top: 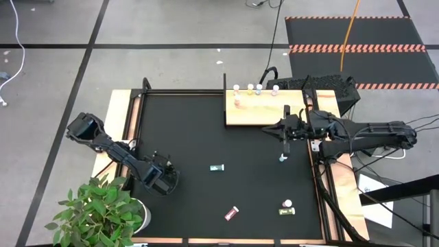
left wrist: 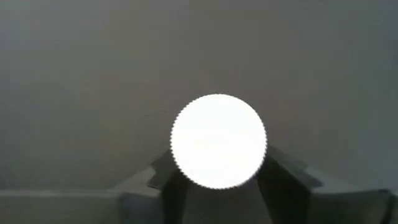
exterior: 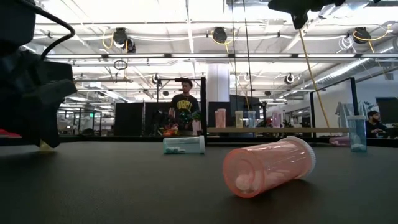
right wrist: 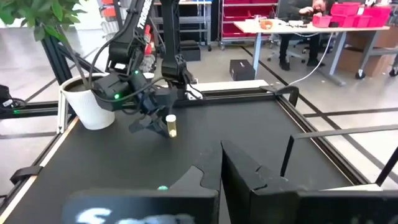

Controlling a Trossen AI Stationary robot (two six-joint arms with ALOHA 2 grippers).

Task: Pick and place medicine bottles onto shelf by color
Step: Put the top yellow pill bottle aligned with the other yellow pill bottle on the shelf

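My left gripper (top: 164, 180) is low over the black mat's near left part, closed around a small yellow bottle with a white cap (right wrist: 170, 124), whose cap (left wrist: 217, 140) fills the gap between the fingers. My right gripper (top: 285, 130) hangs shut and empty above the near edge of the wooden shelf (top: 264, 113), where several bottles (top: 250, 88) stand. A teal bottle (top: 217, 167) and a pink one (top: 232, 213) lie on their sides on the mat. A yellow-green bottle (top: 287, 208) and a blue one (top: 282, 158) also rest there. My left gripper has the yellow bottle between its two fingers (left wrist: 280, 177), which sit on opposite sides just below the white cap (left wrist: 186, 168). The fingers slant steeply down from above. The bottle stands upright with its base on the mat (right wrist: 171, 134).
A potted plant (top: 103, 213) stands just off the mat's near left corner, close to my left arm. A wooden frame (top: 127, 123) edges the mat. The mat's middle (top: 206, 130) holds the teal bottle. People sit and stand in the room beyond the table.
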